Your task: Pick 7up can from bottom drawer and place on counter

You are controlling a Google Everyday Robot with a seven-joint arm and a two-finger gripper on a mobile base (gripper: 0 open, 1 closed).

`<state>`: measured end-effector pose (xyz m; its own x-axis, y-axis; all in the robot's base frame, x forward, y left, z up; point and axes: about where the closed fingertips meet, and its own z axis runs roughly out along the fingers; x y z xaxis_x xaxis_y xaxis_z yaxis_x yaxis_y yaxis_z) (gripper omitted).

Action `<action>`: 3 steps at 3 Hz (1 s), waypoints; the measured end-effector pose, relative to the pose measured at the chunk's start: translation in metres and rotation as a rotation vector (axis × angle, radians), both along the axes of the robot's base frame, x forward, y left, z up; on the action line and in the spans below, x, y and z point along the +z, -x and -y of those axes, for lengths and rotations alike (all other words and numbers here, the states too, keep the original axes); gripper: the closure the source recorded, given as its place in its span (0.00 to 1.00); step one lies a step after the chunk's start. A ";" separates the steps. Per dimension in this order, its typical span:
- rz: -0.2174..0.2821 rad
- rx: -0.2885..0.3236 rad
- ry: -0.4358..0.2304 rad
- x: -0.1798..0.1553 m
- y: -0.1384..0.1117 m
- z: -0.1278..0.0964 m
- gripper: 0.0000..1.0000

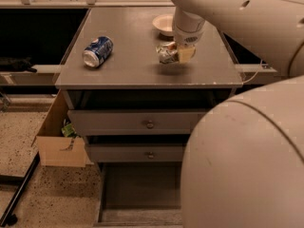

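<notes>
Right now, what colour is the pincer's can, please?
Silvery can, green markings, camera view; pincer over grey counter.

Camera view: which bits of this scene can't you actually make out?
Bottom drawer: the right part of its floor is hidden by the robot's pale body in front.
7up can: clamped in the gripper over the counter; the gripper covers its right side, and whether it touches the counter is unclear.
Bowl: right edge hidden behind the arm.
Cardboard box: contents mostly hidden by its own wall.
</notes>
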<state>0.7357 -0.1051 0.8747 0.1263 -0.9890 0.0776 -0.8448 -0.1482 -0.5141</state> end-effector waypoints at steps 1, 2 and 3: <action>-0.004 0.001 0.002 -0.002 -0.001 -0.001 1.00; -0.004 0.001 0.002 -0.002 -0.001 -0.001 0.82; -0.004 0.001 0.002 -0.002 -0.001 -0.001 0.59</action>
<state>0.7370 -0.1042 0.8725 0.1277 -0.9887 0.0786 -0.8469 -0.1499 -0.5102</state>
